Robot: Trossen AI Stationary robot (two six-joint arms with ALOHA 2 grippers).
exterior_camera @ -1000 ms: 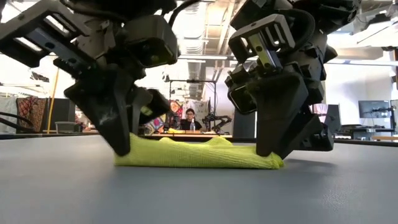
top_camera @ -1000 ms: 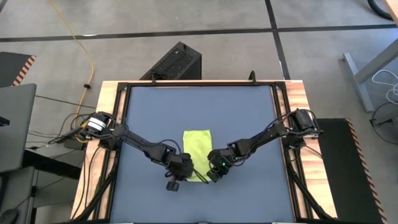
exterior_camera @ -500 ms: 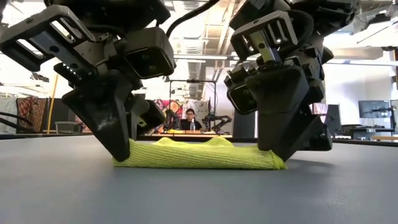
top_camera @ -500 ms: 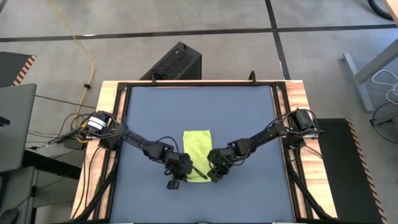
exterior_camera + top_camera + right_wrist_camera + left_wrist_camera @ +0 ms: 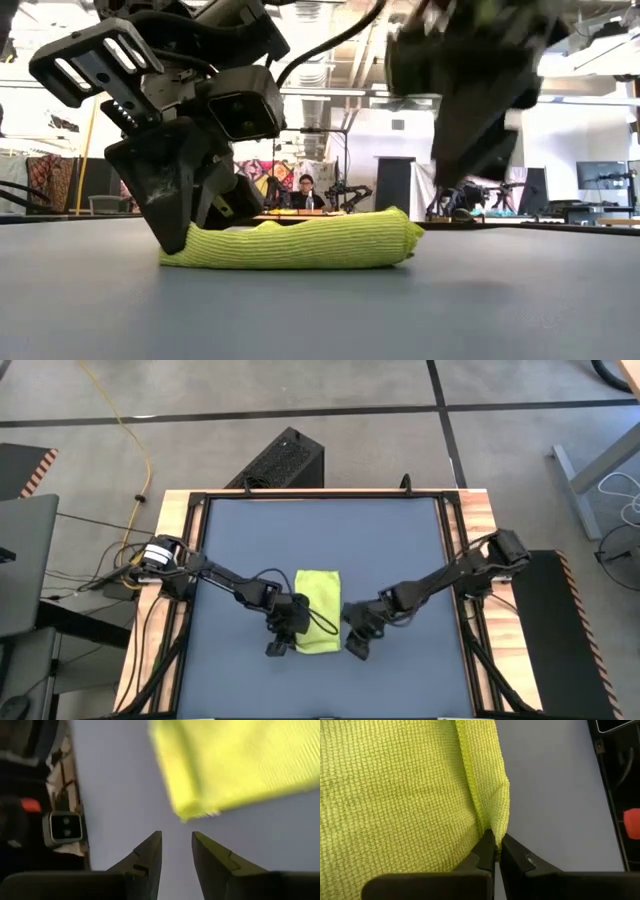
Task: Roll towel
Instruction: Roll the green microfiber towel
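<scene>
The lime towel (image 5: 320, 608) lies on the dark blue-grey table (image 5: 400, 550), near its middle. In the low view the towel (image 5: 300, 245) is a low, thick band with a rounded right end. My left gripper (image 5: 298, 628) is at the towel's near-left corner and is shut on it; it also shows in the left wrist view (image 5: 496, 845). My right gripper (image 5: 357, 643) is open and empty. It is just right of the towel's near-right corner and raised off the table (image 5: 480, 150). In the right wrist view the right gripper (image 5: 176, 840) is short of the towel's end (image 5: 195, 810). My left gripper pinches a folded-over edge of the towel (image 5: 492, 822) between its two fingertips, near the near-left corner. The fingers slant down from the table's left side (image 5: 185, 225). The towel lies slack on the table.
A black frame and wooden side rails (image 5: 478, 520) border the table. A black box (image 5: 285, 460) stands on the floor beyond the far edge. A person (image 5: 305, 190) sits far off in the room behind. Bare table shows far and right of the towel.
My right gripper has let go of the towel's near-right corner and gone up. The towel's right end has drawn in to the left and looks thicker and rounded. My left gripper has kept its hold.
</scene>
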